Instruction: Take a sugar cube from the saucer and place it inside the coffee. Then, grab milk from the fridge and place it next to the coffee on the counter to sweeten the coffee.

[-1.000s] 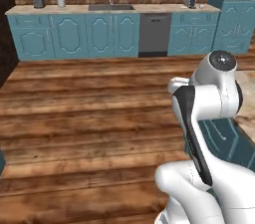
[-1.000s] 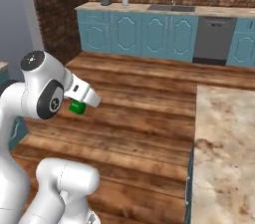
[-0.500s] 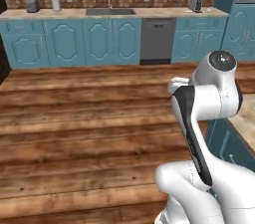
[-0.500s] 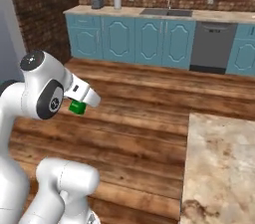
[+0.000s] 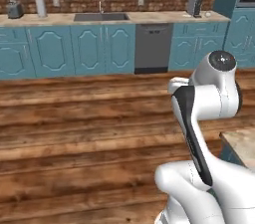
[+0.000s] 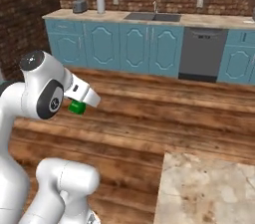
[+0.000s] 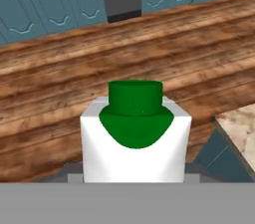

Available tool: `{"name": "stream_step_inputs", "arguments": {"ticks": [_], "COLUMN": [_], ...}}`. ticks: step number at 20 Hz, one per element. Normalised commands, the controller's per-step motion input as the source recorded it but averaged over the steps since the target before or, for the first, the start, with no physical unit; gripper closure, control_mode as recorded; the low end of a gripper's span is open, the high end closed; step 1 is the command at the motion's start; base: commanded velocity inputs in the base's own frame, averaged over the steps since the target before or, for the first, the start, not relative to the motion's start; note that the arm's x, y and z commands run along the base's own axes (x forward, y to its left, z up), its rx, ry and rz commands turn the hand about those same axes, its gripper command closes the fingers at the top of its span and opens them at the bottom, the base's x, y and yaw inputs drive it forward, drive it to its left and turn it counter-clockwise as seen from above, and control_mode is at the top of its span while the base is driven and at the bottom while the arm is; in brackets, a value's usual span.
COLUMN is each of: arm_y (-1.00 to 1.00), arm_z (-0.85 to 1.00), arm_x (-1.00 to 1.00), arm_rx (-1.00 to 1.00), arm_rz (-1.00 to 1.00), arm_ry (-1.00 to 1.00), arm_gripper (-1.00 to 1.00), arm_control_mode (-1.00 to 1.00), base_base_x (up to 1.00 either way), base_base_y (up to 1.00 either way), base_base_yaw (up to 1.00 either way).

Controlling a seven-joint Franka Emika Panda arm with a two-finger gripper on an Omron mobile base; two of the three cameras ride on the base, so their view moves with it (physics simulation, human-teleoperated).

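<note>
Milk (image 7: 135,141): we count one carton, green cap up | gripper (image 6: 79,104): we see it clamped on that carton | counter (image 6: 209,188): near right

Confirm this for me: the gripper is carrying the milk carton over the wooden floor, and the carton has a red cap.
One detail is off: the cap is green, not red. The hand view shows the milk, a white carton with a green cap and green patch, held at the gripper above the wooden floor. The right base view shows the same green at the hand.
</note>
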Motion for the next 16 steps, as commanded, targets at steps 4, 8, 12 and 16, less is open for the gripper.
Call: {"name": "stream_step_inputs", "arguments": {"ticks": [4, 8, 12, 16], "arm_y": [0.00, 0.00, 0.00, 0.00], "arm_z": [0.00, 0.00, 0.00, 0.00], "arm_x": [0.00, 0.00, 0.00, 0.00], "arm_rx": [0.00, 0.00, 0.00, 0.00], "arm_rz": [0.00, 0.00, 0.00, 0.00], "arm_ry": [0.00, 0.00, 0.00, 0.00], "arm_gripper": [1.00, 1.00, 1.00, 1.00], "arm_control_mode": [1.00, 1.00, 1.00, 1.00], "base_base_x": [1.00, 1.00, 1.00, 1.00], "base_base_y": [-0.24, -0.01, 0.00, 0.00], "base_base_yaw": [-0.28, -0.34, -0.34, -0.30]}}
